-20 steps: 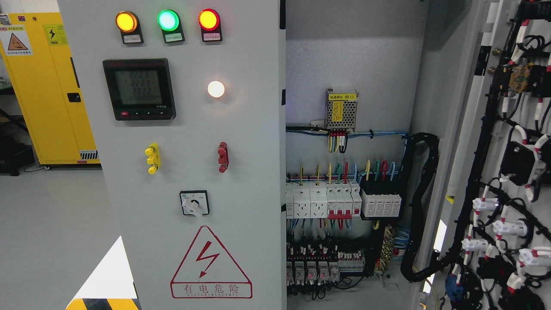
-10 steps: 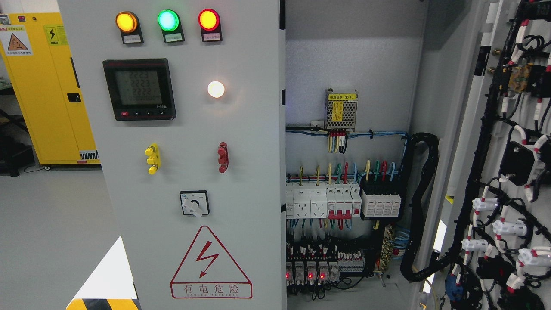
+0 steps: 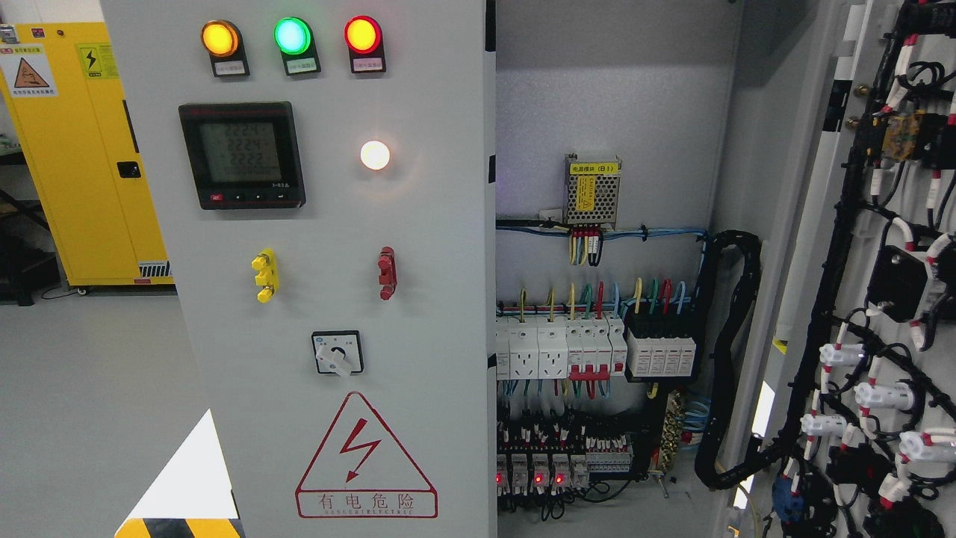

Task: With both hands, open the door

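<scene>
- Neither robot hand shows in the head view, so I cannot tell whether they are released, clenched or grasping anything.
- Nearest, at the right edge, the right door (image 3: 881, 299) stands swung wide open, its inner face turned to the camera. Black cable bundles (image 3: 836, 246) run down it to white connectors (image 3: 840, 355), the backs of panel devices, which is why the wiring rides on the door leaf.
- A thick black conduit loop (image 3: 728, 359) sags between door and cabinet near the hinge side; the slack probably lets the door swing without straining the wires.
- At the left, the left door (image 3: 328, 299) sits shut, flush and facing the camera. It carries three indicator lamps (image 3: 291, 36), a digital meter (image 3: 242, 155), a white lit lamp (image 3: 375, 155), a yellow handle (image 3: 264, 275), a red handle (image 3: 386, 273), a rotary switch (image 3: 337, 353) and a red electrical warning triangle (image 3: 365, 456).
- Farther in, the exposed cabinet interior (image 3: 597, 112) holds a meshed power module (image 3: 592, 190) above a row of white breakers (image 3: 560, 347), with relays (image 3: 538, 471) lower down showing small red lights.
- Farthest, at the far left, a yellow cabinet (image 3: 82, 149) stands on the grey floor (image 3: 89, 388).
- Judging by this, half the task seems done; the left leaf remains closed.
</scene>
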Available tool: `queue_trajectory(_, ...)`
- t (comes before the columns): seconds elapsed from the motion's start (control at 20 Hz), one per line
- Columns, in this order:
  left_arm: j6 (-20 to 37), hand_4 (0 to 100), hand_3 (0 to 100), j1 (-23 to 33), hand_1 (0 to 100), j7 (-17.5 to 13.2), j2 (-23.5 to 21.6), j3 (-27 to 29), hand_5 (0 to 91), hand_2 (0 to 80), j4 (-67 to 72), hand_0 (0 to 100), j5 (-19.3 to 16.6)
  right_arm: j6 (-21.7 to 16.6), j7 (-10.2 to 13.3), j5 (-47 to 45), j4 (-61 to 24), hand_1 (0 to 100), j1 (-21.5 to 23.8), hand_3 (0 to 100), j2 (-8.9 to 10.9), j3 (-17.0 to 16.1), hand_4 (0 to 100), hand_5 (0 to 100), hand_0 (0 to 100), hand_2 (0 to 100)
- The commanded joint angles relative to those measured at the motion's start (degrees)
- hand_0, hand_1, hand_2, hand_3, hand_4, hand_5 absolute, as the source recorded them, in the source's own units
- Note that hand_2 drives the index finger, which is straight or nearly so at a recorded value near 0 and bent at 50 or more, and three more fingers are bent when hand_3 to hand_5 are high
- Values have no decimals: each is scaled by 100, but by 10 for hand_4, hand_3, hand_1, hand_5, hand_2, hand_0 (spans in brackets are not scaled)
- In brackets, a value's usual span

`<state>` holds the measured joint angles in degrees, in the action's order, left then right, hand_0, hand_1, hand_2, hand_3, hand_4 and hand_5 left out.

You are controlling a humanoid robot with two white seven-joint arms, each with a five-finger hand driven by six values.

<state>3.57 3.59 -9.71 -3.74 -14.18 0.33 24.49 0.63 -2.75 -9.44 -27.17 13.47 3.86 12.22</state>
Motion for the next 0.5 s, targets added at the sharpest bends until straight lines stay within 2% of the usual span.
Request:
queue_trajectory(0.0,91,0,0,2,144,4,75,-129,0,0,266,335,-40,-1,-6,-41,-3853,63,919,0,396,35,0,0,215,0)
queue_trajectory(0.25,108,0,0,-7,144,4,67,-129,0,0,266,339,-40,-10,-6,-50,-6209,63,1499,0,414,35,0,0,214,0)
queue_trajectory(0.45,178,0,0,2,144,21,67,-129,0,0,257,341,-23,-10,-6,-50,-7608,63,1834,0,528,201,0,0,214,0)
